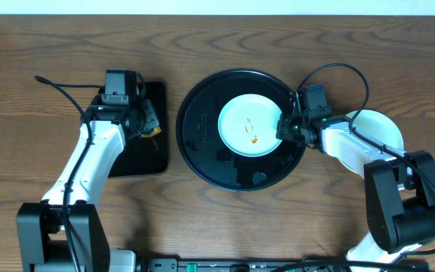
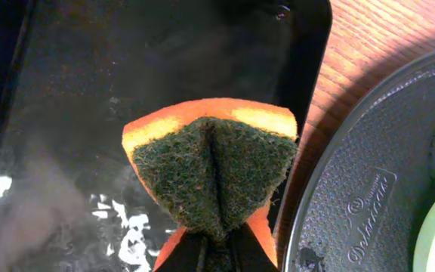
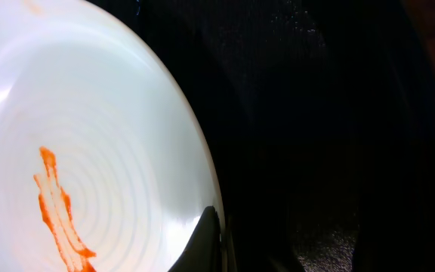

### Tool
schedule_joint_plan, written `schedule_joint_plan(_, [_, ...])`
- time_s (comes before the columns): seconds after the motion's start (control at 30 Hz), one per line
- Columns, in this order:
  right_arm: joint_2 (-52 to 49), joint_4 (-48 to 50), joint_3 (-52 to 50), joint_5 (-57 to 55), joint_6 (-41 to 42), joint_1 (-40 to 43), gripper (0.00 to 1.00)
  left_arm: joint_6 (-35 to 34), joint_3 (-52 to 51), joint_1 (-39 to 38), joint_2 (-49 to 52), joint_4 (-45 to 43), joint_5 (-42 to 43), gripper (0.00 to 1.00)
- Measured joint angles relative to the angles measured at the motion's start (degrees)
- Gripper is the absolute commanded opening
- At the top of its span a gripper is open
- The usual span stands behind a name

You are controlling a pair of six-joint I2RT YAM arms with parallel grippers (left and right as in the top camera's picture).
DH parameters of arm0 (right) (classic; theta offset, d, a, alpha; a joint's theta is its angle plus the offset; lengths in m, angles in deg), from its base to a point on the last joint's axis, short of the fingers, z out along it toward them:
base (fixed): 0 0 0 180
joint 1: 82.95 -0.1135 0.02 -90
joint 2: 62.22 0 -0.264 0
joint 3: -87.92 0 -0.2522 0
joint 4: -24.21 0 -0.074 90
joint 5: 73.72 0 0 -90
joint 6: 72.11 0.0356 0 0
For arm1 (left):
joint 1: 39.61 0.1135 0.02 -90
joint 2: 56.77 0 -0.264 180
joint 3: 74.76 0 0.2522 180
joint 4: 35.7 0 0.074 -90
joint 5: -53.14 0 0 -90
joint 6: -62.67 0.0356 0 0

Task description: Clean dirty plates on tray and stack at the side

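One pale mint-blue plate (image 1: 249, 125) with an orange-red sauce smear (image 3: 59, 215) lies in the round black tray (image 1: 198, 128). My right gripper (image 1: 284, 127) is shut on the plate's right rim; one dark finger (image 3: 208, 238) lies over the rim in the right wrist view, where the plate (image 3: 97, 136) fills the left. My left gripper (image 2: 217, 253) is shut on an orange sponge with a green scouring face (image 2: 214, 170), held over the rectangular black tray (image 2: 127, 91). In the overhead view this gripper (image 1: 143, 121) is left of the round tray.
A pale plate (image 1: 380, 125) lies on the wooden table right of the round tray, partly under my right arm. The rectangular tray (image 1: 138, 155) has wet patches. The round tray's rim (image 2: 368, 189) is just right of the sponge.
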Motion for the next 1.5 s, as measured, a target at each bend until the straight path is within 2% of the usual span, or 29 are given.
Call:
schedule_joint_plan(0.6, [0.02,0.02,0.0,0.61,-0.44,0.02,0.04,0.85,0.0,0.0,-0.02,-0.07,0.02,0.07])
schedule_joint_plan(0.77, [0.85,-0.33,-0.02,1.03,-1.01,0.02,0.23,2.69,0.0,0.0,-0.07,-0.42,0.44,0.08])
schedule_joint_plan(1.0, [7.06,0.5,-0.02,1.22,-1.29,0.07,0.29,4.63,0.0,0.0,-1.77,-2.8,1.03,0.07])
schedule_joint_plan(1.23, [7.63,0.24,-0.02,0.48,-1.29,0.07,0.29,4.96,0.0,0.0,-2.86,-2.84,1.05,0.07])
schedule_joint_plan(1.5, [3.39,0.37,-0.02,-0.33,-1.31,0.07,0.21,4.96,0.0,0.0,-1.7,-2.89,-0.13,0.07])
